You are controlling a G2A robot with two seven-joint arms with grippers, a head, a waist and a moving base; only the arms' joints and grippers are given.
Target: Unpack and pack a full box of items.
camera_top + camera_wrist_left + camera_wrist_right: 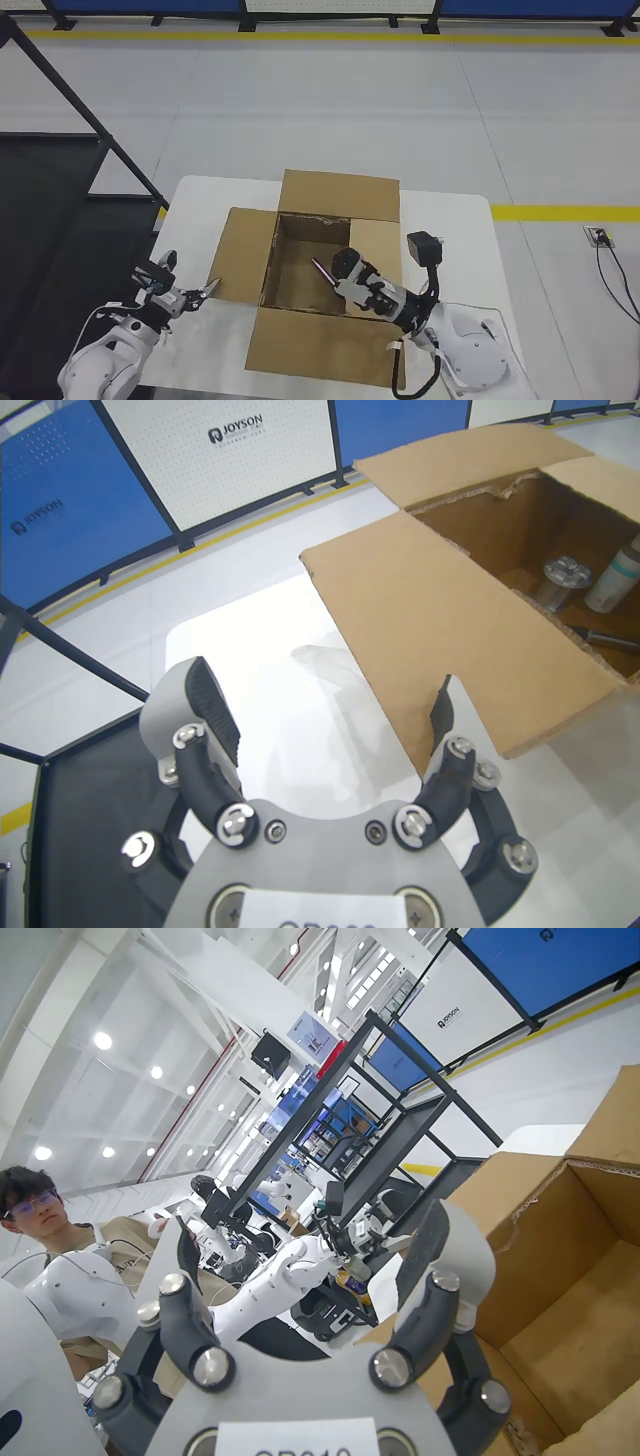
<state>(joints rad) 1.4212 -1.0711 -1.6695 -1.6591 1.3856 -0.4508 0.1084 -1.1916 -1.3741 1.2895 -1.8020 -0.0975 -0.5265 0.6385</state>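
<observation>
An open cardboard box (338, 195) stands mid-table with its flaps spread out. Inside it, in the left wrist view, lie a flanged metal cylinder (562, 580), a white bottle (614, 581) and a dark pen-like rod (607, 641). My left gripper (200, 293) (322, 672) hangs open and holds nothing, low over the white table beside the box's left flap (425, 615). My right gripper (335, 268) (310, 1218) is open with nothing between its fingers. It sits over the box's near right part and points toward the left arm, with the box wall (550, 1238) beside it.
The white table (450, 215) has bare strips left and right of the box. A shadow lies on the table by the left flap. A black rack (60, 200) stands close on the left.
</observation>
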